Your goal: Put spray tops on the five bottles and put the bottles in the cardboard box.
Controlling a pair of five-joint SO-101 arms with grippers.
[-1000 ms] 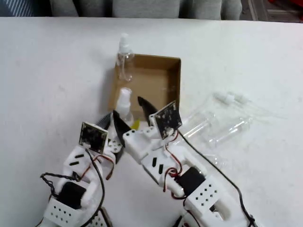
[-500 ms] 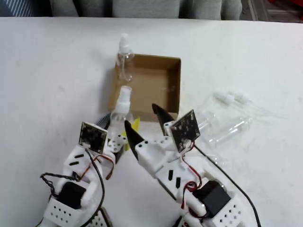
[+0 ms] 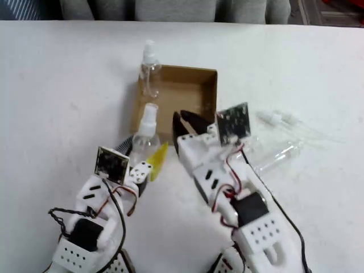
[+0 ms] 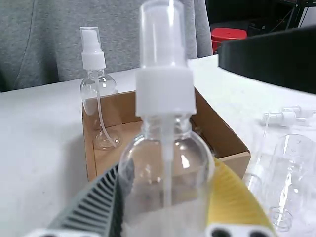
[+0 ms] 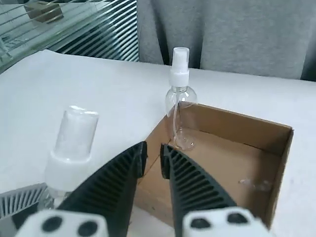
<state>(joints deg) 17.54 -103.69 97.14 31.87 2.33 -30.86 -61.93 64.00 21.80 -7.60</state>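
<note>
My left gripper (image 3: 145, 149) is shut on a clear bottle (image 3: 145, 135) fitted with a white spray top (image 4: 164, 74), held upright just in front of the cardboard box (image 3: 187, 96). The grey and yellow fingers clasp the bottle's body (image 4: 165, 163). A second capped bottle (image 3: 149, 71) stands in the box's far left corner (image 5: 178, 98). My right gripper (image 3: 181, 120) hangs over the box's near edge, beside the held bottle, with its black fingers (image 5: 118, 173) partly open and empty. Loose clear bottles (image 3: 273, 151) and spray tops (image 3: 278, 118) lie right of the box.
The box (image 5: 237, 158) is open-topped with bare floor beside the standing bottle. The loose bottles (image 4: 291, 163) lie close to the right arm's side. White table stretches to the left and far side, with grey cloth beyond its far edge.
My right gripper, open wide a second ago, has partly closed and swung away from the held bottle toward the box's near edge. The left arm and its bottle have hardly moved.
</note>
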